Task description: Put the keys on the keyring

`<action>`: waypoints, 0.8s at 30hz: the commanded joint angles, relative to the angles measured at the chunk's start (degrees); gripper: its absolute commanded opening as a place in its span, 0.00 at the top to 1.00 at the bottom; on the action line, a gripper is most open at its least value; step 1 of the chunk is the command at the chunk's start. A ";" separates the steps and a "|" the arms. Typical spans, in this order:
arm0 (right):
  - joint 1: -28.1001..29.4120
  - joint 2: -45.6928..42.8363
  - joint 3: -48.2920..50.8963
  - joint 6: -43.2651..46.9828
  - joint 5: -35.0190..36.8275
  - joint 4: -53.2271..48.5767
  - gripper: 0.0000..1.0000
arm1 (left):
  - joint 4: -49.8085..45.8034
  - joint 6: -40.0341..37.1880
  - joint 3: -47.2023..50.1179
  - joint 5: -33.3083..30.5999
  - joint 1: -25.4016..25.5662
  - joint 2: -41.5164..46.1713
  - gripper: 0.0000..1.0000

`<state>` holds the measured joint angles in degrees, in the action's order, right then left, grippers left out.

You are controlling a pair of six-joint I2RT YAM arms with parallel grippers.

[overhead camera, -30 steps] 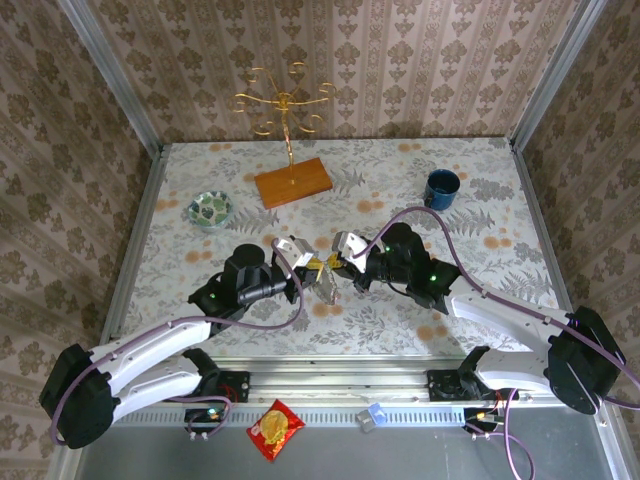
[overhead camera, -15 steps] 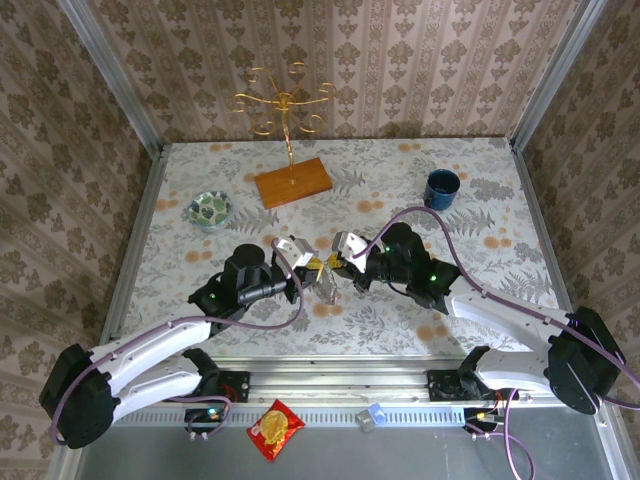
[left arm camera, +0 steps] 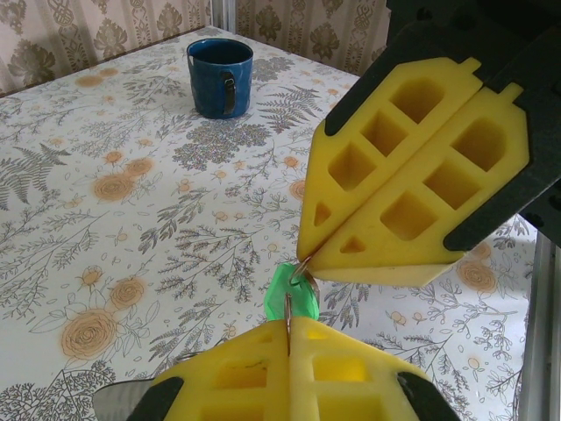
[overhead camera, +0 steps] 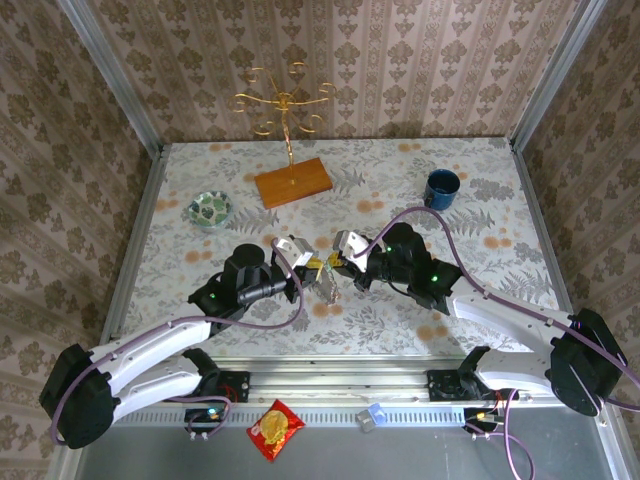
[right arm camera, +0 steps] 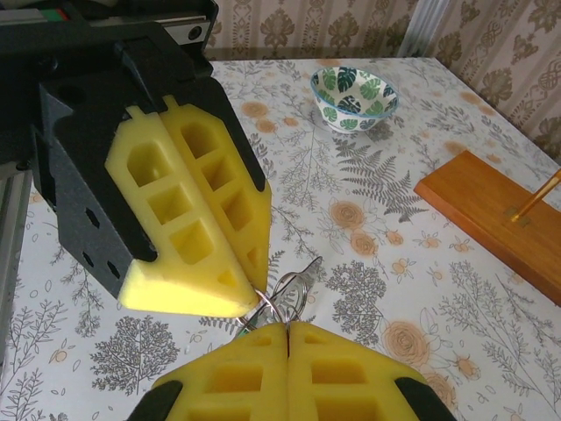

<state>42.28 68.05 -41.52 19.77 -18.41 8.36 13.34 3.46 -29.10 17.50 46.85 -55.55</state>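
My two grippers meet tip to tip over the middle of the table. The left gripper [overhead camera: 318, 273] [left arm camera: 289, 321] is shut on a thin wire ring; a key's bright green head [left arm camera: 294, 294] sticks out just past the yellow pads, and thin metal sits in the seam. The right gripper [overhead camera: 338, 265] [right arm camera: 287, 323] is shut on the keyring [right arm camera: 294, 294], a thin silver wire loop. In the left wrist view the right gripper's tips [left arm camera: 308, 260] pinch that loop right at the green head. A pointed metal blade [right arm camera: 306, 265] pokes out beyond the ring. The ring and key hang above the tabletop.
A blue cup [overhead camera: 441, 188] [left arm camera: 220, 77] stands at the back right. A small patterned bowl [overhead camera: 210, 209] [right arm camera: 354, 96] sits at the left. The gold wire stand on its wooden base [overhead camera: 292, 182] [right arm camera: 491, 210] is at the back. A snack packet [overhead camera: 275, 428] lies below the table's front edge.
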 commanded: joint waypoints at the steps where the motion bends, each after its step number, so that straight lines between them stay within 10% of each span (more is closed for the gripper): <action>1: 0.51 -0.29 0.09 0.79 1.18 -0.46 1.00 | 2.97 1.04 0.01 -0.27 0.17 -0.15 1.00; 24: 0.78 0.60 -0.39 1.15 -1.48 -1.29 1.00 | 2.94 1.06 -0.02 -0.53 0.17 -0.22 1.00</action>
<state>42.54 68.64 -41.52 19.79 -18.44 7.51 13.34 3.46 -29.10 17.50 46.85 -55.55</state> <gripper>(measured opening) 0.052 0.049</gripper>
